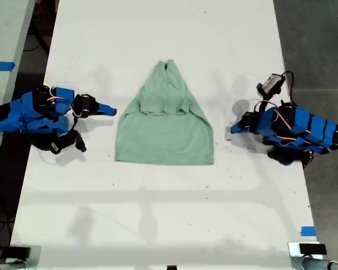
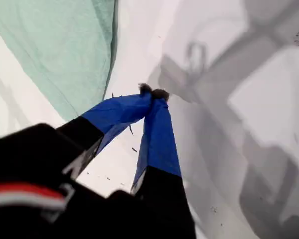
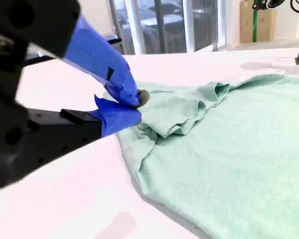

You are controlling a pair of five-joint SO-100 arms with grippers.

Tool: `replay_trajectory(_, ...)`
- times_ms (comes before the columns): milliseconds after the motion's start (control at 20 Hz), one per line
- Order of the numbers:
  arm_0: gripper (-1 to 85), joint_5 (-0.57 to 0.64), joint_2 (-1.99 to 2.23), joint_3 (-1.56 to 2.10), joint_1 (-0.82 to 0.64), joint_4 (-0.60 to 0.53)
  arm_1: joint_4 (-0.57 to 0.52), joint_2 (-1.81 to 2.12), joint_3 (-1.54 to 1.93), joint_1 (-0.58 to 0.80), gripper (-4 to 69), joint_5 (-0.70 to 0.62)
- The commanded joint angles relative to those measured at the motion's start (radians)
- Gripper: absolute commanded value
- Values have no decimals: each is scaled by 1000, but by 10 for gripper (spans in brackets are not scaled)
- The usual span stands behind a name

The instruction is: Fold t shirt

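Bright blue segmented shells on the arm at the exterior view's left and on the arm at the exterior view's right, with black motor blocks between the blue parts. Thin red and white wires looped over the first of these, the same on the other. A black cable arching to a small pale camera module. Two tapering blue fingers on my first gripper — dark grey at the tips, black housing behind, a red stripe across it. Blue wedge-shaped fingers on my second gripper too — a small grey pad at one tip, a black mount behind.
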Motion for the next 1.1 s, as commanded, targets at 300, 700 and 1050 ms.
replay_trajectory(300,-2,-15,8,9,-17,8,-17,-5,-18,9,-4,-38)
replay_trajectory(700,-2,-15,8,11,-20,8,-37,-5,-3,11,-4,-29)
replay_trajectory(1050,-2,-15,8,6,-23,17,-35,-5,-2,11,-3,-15)
